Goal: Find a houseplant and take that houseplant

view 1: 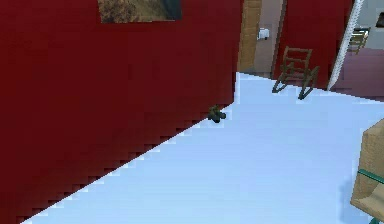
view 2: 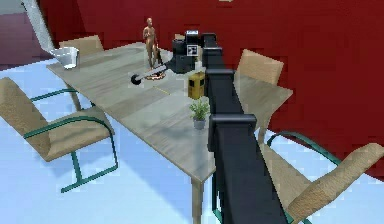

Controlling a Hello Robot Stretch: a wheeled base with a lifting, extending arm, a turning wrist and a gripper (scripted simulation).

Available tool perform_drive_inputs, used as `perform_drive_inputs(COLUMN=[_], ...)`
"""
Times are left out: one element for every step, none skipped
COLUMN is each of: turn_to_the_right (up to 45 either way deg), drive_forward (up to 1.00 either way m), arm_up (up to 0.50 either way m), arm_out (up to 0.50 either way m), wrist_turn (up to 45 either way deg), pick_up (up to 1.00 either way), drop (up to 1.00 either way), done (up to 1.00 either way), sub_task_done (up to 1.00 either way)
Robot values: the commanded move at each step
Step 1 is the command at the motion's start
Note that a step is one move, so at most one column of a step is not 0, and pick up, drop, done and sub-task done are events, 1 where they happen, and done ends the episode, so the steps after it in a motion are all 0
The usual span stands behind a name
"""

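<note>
A small green houseplant (view 2: 200, 110) in a pale pot stands on the long wooden table (view 2: 150, 115), close against the left side of the dark arm bar (view 2: 232, 140). The gripper (view 2: 163, 70) shows farther out over the table, beside a small figurine (view 2: 150, 42) and a reddish flat thing lying on the tabletop. With those things at and behind its far end, I cannot tell whether it holds anything. The plant is well back from the gripper, along the arm.
On the table also are a yellow box (view 2: 197, 85), a small black round thing (view 2: 135, 78) and a white basket (view 2: 65, 55). Tan chairs (view 2: 45, 125) ring the table. Ahead, a red wall (view 1: 100, 100), a small dark thing on the floor (view 1: 215, 113) and a rocking chair (view 1: 297, 72).
</note>
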Motion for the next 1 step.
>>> perform_drive_inputs(turn_to_the_right=[0.0], drive_forward=[0.0], arm_up=[0.0], arm_out=[0.0], wrist_turn=[45.0], pick_up=[0.0], drop=[0.0], done=[0.0], sub_task_done=[0.0])
